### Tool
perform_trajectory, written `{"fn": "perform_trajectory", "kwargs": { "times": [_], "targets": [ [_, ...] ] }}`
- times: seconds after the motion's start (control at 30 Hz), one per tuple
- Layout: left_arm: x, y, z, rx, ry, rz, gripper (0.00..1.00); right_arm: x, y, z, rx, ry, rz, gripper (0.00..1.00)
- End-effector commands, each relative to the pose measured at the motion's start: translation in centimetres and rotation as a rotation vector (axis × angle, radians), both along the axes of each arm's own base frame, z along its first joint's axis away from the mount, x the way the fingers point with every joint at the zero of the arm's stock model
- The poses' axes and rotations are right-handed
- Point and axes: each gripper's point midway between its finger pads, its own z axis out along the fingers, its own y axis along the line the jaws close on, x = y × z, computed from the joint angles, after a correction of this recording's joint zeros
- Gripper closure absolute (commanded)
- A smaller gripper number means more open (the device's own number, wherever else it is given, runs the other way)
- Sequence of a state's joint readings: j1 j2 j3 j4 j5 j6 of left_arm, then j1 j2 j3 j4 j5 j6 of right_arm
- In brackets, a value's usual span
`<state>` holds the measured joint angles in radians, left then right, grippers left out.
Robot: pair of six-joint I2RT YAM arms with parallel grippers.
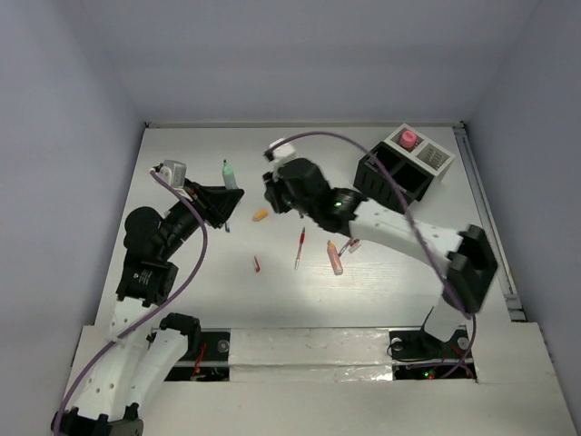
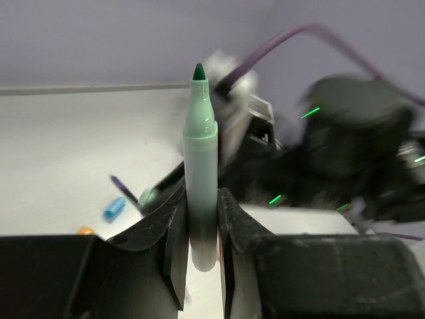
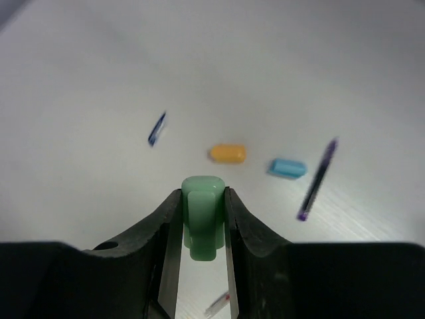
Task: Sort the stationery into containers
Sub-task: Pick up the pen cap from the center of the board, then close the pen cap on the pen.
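Observation:
My left gripper (image 1: 221, 198) is shut on an uncapped green marker (image 1: 229, 173). In the left wrist view the marker (image 2: 200, 153) stands tip up between the fingers (image 2: 174, 232). My right gripper (image 1: 272, 193) is just right of it and is shut on the marker's green cap (image 3: 202, 216). An orange cap (image 1: 260, 215), a red pen (image 1: 300, 247), a small red piece (image 1: 257, 264) and a peach marker (image 1: 335, 257) lie on the table. The black organizer (image 1: 392, 177) with its white section (image 1: 432, 160) stands at the far right. A pink-capped bottle (image 1: 408, 138) sits in it.
Under the right gripper lie an orange cap (image 3: 228, 153), a teal cap (image 3: 287, 168), a dark purple pen (image 3: 317, 179) and a small dark blue piece (image 3: 156, 128). The right arm (image 1: 408, 232) spans the table's right half. A purple cable (image 1: 363, 154) arcs over the organizer.

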<state>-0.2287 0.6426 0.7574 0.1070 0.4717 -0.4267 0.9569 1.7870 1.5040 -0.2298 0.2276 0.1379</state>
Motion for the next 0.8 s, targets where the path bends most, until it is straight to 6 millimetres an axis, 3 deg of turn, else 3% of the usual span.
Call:
{"fn": "perform_trajectory", "kwargs": {
  "times": [0.0,0.07,0.13,0.2,0.27,0.47,0.53,0.77],
  "targets": [
    [-1.3,-2.6,2.3,-0.113,-0.08,-0.153,1.0,1.6,-3.9,7.6,0.199,-0.144,-0.153,0.98],
    [-1.2,-3.9,1.4,-0.131,-0.057,-0.182,1.0,1.5,-6.3,9.9,0.234,-0.174,-0.198,0.98],
    [-1.7,-6.4,0.3,-0.13,-0.03,-0.222,1.0,1.7,-7.9,11.4,0.257,-0.204,-0.242,0.98],
    [-1.6,-7.4,0.0,-0.143,-0.031,-0.21,1.0,1.4,-9.1,13.3,0.287,-0.236,-0.276,0.98],
    [-1.9,-8.9,-1.1,-0.137,-0.018,-0.229,1.0,1.1,-9.6,15.3,0.342,-0.26,-0.288,0.98],
    [0.4,-11.2,-5.2,-0.048,0.033,-0.144,1.0,0.1,-10.0,19.7,0.512,-0.304,-0.276,0.98],
    [0.9,-12.1,-6.0,-0.029,0.049,-0.151,1.0,-0.2,-9.8,20.0,0.532,-0.299,-0.261,0.97],
    [2.4,-12.7,-5.3,-0.01,0.015,-0.125,1.0,-0.5,-8.9,19.1,0.549,-0.271,-0.22,0.97]
  ]
}}
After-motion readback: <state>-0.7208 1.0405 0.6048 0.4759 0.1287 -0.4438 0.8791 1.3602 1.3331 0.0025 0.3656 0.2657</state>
